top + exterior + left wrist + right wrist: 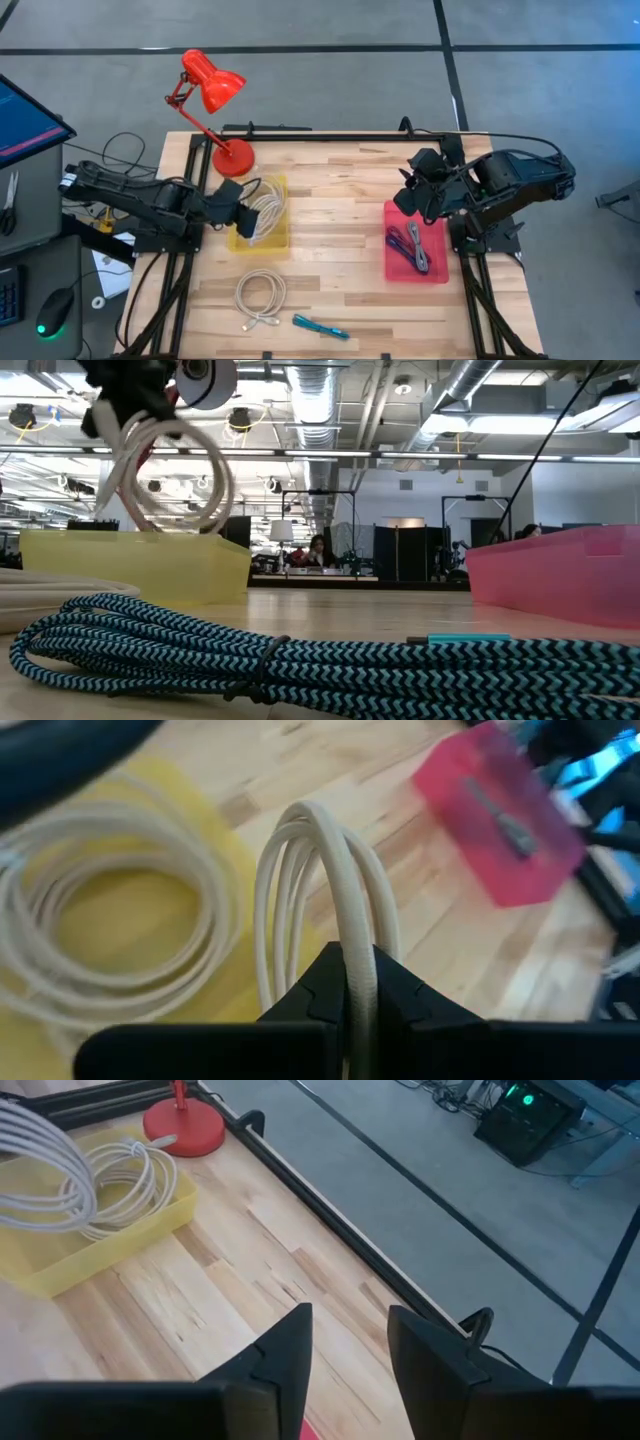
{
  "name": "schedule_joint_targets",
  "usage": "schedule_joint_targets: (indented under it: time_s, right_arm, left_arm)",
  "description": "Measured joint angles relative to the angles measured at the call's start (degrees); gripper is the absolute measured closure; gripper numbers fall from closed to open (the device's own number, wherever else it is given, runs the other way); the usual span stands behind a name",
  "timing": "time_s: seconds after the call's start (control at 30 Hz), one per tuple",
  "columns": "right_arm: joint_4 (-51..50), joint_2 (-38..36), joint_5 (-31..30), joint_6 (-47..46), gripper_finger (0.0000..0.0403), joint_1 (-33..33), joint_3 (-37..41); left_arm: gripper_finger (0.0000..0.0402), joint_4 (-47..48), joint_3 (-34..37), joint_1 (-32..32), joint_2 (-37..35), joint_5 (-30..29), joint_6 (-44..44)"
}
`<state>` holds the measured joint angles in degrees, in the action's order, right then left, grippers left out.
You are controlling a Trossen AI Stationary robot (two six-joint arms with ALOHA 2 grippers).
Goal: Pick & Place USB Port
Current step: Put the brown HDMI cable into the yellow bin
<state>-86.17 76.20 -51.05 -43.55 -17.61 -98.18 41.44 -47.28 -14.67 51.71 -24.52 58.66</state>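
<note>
Braided cable (300, 650) sits nearest; white cable (345, 920) is pinched by left gripper (358, 1005) over yellow bin (283, 225), could be dropped outside if released crooked; right gripper (345, 1345) is half open, empty.

place: open-plan lab or workshop hall | ceiling: bare ducts (480, 385) and strip lights (300, 455) | floor: grey concrete with dark lines (330, 48) | bench: wooden tabletop (330, 215) on black frame | around: monitor (25, 120), mouse (52, 312), desks and a seated person (318, 550) far behind
</note>
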Motion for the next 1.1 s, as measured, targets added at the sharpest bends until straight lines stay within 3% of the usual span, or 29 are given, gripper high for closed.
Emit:
schedule_joint_targets:
  time_s: [0.43,1.1]
  right_arm:
    - [0.0,0.0,0.0,-0.02,0.028,0.0,0.01]
    - [0.02,0.0,-0.01,-0.02,0.028,0.0,0.01]
  left_arm:
    - [0.0381,-1.59,11.98,-0.07,-0.06,-0.39,8.06]
    - [0.0226,-6.36,12.54,-0.05,0.03,-3.02,7.16]
